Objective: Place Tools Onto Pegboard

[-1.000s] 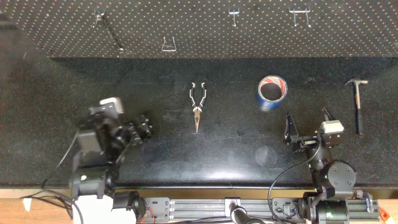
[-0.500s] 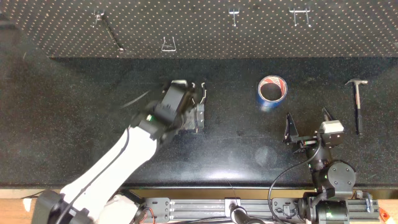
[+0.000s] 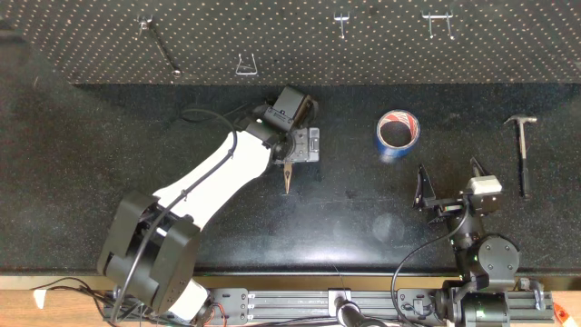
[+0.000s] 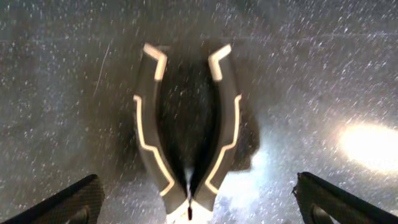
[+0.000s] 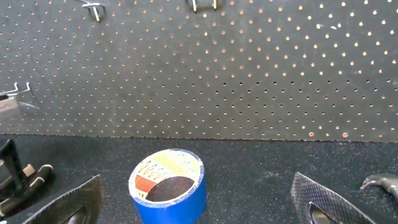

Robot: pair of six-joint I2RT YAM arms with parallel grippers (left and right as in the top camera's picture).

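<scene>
Left gripper [image 3: 301,145] hangs wide open right over the needle-nose pliers with curved grey-and-white handles [image 4: 186,190], which lie flat on the black speckled tabletop [image 3: 136,136]. Right gripper [image 3: 448,182] is open too, near the glossy blue tape roll [image 5: 171,211]. A slim metal wrench [image 3: 165,47] hangs on the dark perforated pegboard [image 3: 363,54].

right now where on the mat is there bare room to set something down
Widest: the mat left of the left arm. Also bare: the strip between pliers and tape roll, and between tape roll and hammer, near the right end effector. Crowded at the pliers, under the left end effector.
</scene>
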